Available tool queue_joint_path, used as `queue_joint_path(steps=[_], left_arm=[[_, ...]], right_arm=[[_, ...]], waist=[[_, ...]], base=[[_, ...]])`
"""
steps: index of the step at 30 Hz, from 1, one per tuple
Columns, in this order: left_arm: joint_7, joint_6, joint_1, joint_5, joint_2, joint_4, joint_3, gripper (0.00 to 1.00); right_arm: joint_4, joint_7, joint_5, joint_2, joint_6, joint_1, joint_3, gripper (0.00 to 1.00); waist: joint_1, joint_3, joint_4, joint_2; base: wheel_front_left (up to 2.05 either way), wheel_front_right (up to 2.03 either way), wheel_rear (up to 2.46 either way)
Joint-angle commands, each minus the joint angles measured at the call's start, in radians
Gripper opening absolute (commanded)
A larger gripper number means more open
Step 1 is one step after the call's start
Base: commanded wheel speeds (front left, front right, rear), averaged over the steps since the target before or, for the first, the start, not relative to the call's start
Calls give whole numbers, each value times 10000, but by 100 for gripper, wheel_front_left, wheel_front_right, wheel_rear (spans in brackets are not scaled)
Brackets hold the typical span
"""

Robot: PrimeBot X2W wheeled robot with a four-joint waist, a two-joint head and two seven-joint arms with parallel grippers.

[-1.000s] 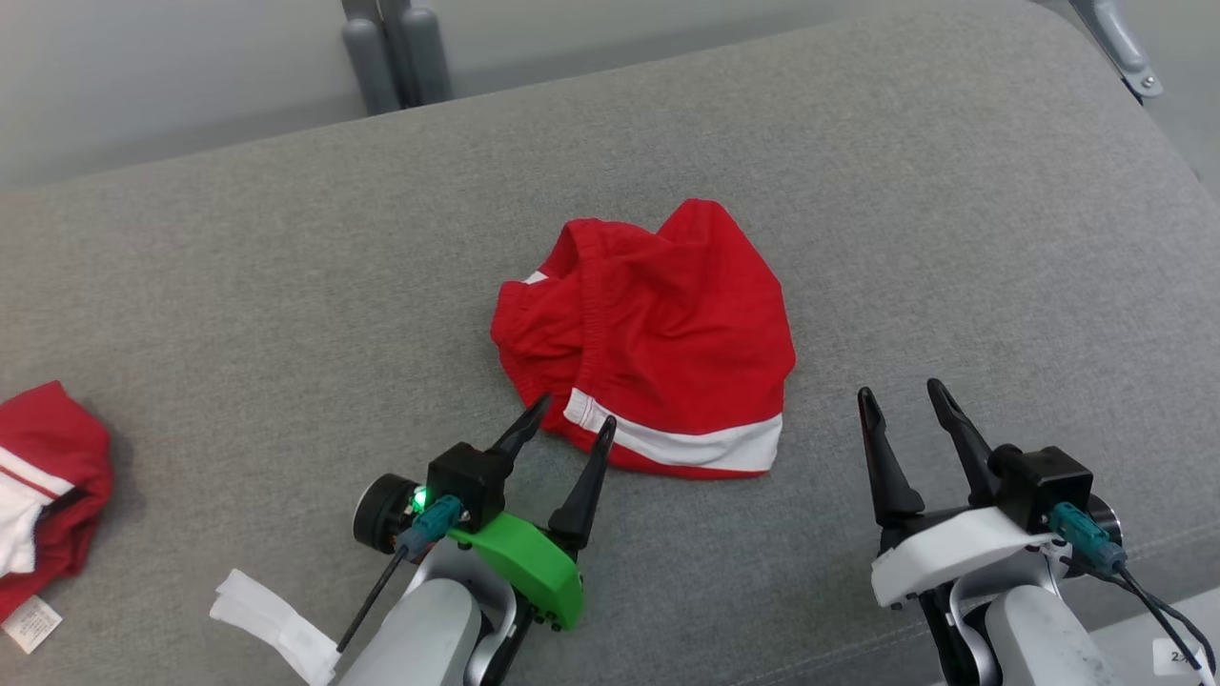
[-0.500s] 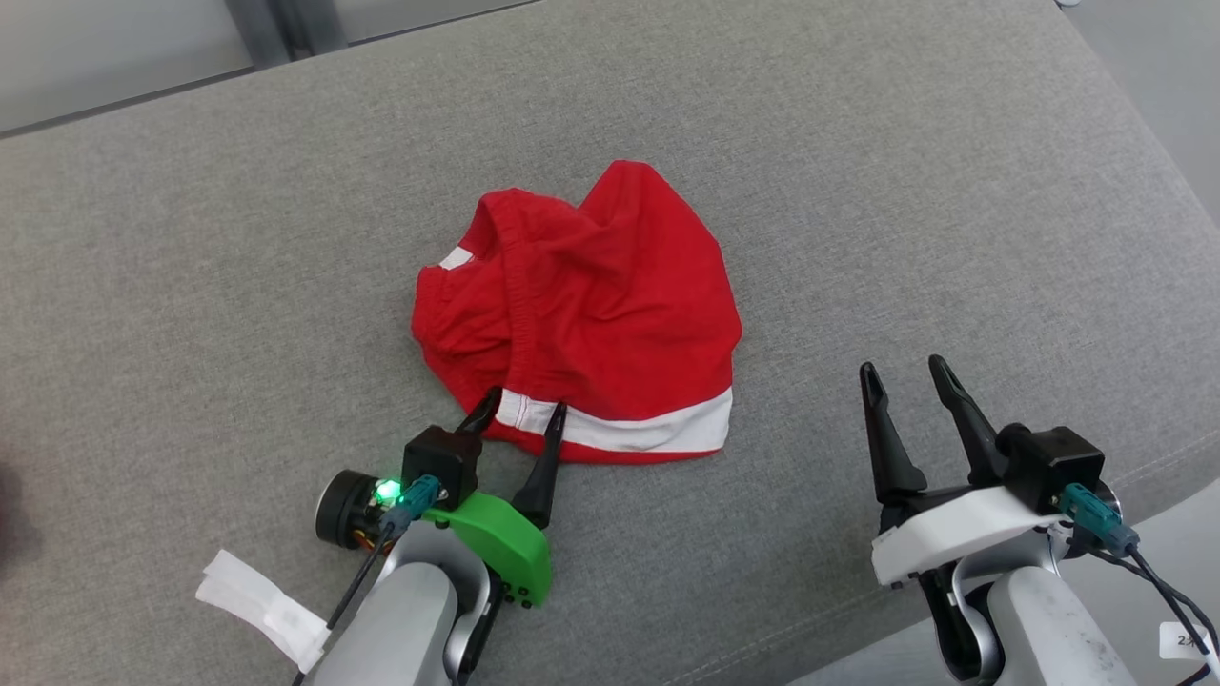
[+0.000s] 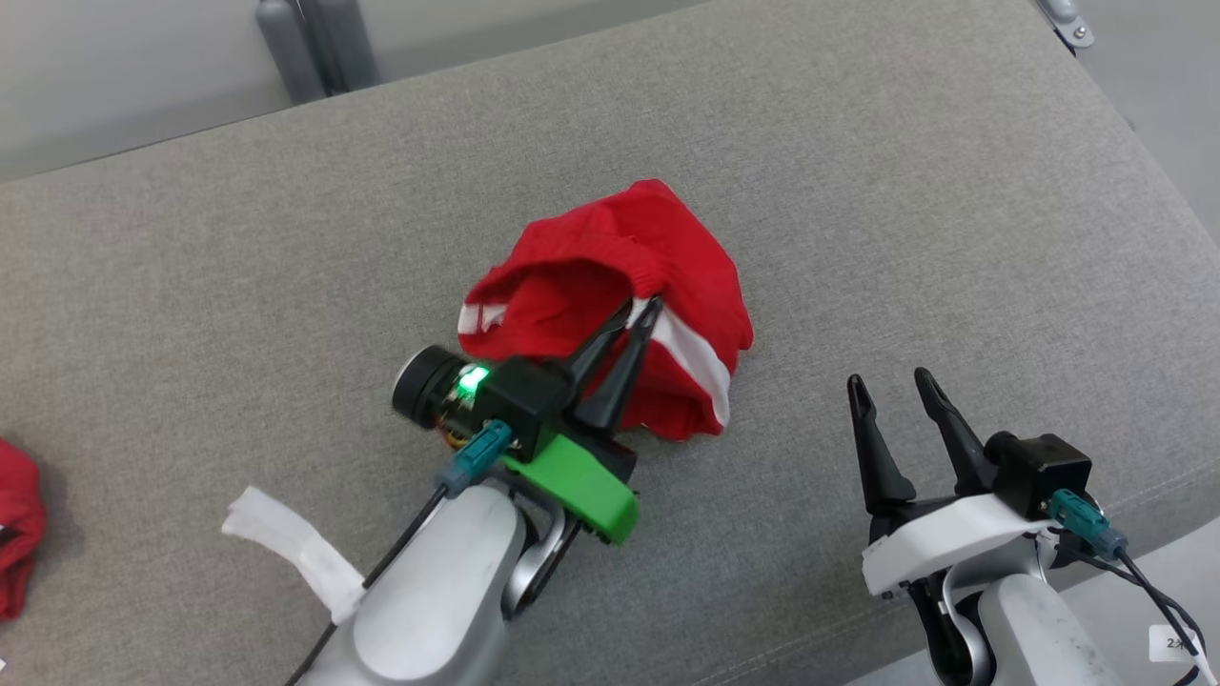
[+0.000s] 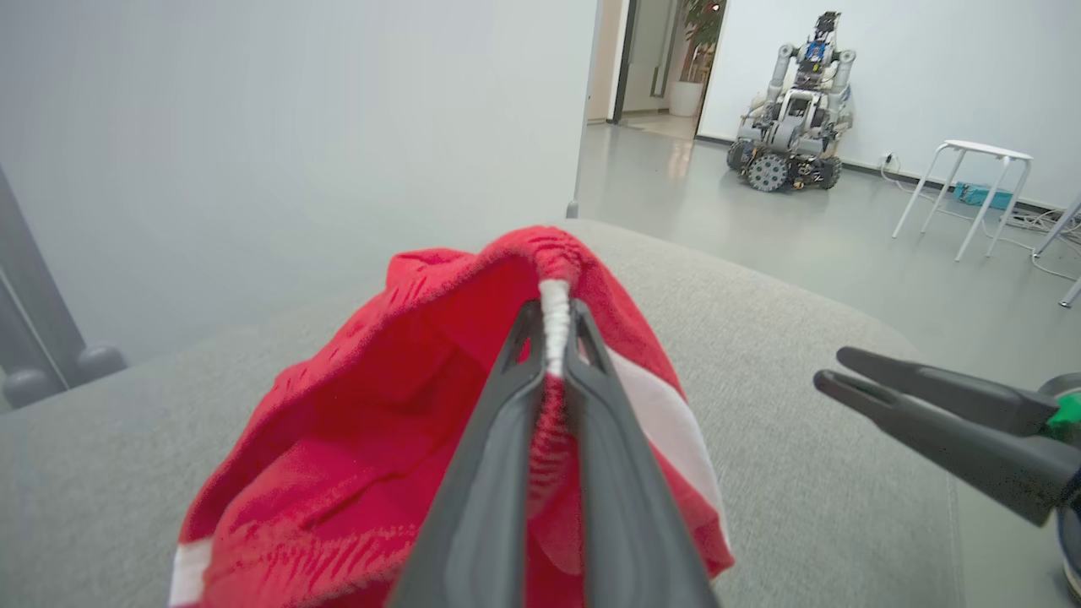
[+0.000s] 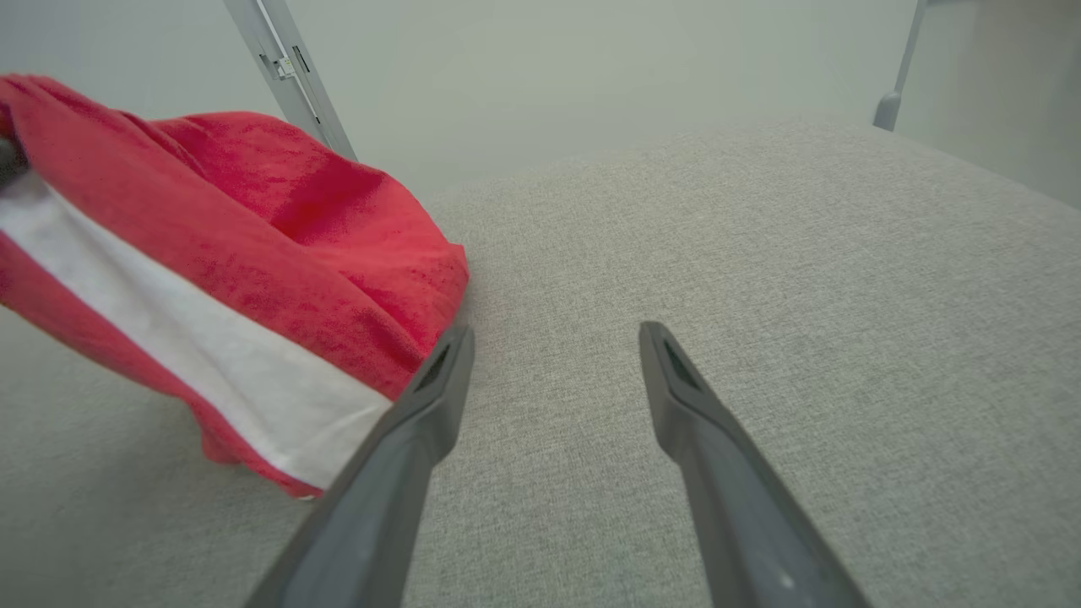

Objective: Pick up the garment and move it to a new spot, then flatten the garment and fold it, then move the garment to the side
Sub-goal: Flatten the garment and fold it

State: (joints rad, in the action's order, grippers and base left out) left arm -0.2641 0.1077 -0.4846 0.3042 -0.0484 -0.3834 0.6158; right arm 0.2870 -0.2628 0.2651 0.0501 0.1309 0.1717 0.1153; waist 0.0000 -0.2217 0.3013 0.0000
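The red garment (image 3: 667, 257) lies bunched mid-cushion, with no clear long axis. Its white band slants from the pinched hem toward the robot's right. The left gripper (image 3: 640, 307) is clamped on that hem. The right gripper (image 3: 888, 378) is spread apart and empty, near the cushion's (image 3: 905, 191) front edge. Bare fabric surrounds the heap. There are two red garments: this one and another (image 3: 14, 534) far left.
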Motion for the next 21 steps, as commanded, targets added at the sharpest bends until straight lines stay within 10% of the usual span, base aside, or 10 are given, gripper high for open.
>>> queue_joint_path(steps=[1,14,21], left_arm=[[-6,63,-424,172,-41,295,242,0],[-4,-1575,-3370,2219,-54,1410,1500,0],[-4,-759,-1846,1338,-246,266,441,0]], right_arm=[[67,-31,95,11,-1,-99,22,100],[180,-31,403,10,0,-352,58,100],[-42,-31,194,5,-1,-177,-532,100]], waist=[[0,258,22,0],[0,245,35,0],[0,44,-702,0]], base=[[0,0,0],[0,0,0],[0,0,0]])
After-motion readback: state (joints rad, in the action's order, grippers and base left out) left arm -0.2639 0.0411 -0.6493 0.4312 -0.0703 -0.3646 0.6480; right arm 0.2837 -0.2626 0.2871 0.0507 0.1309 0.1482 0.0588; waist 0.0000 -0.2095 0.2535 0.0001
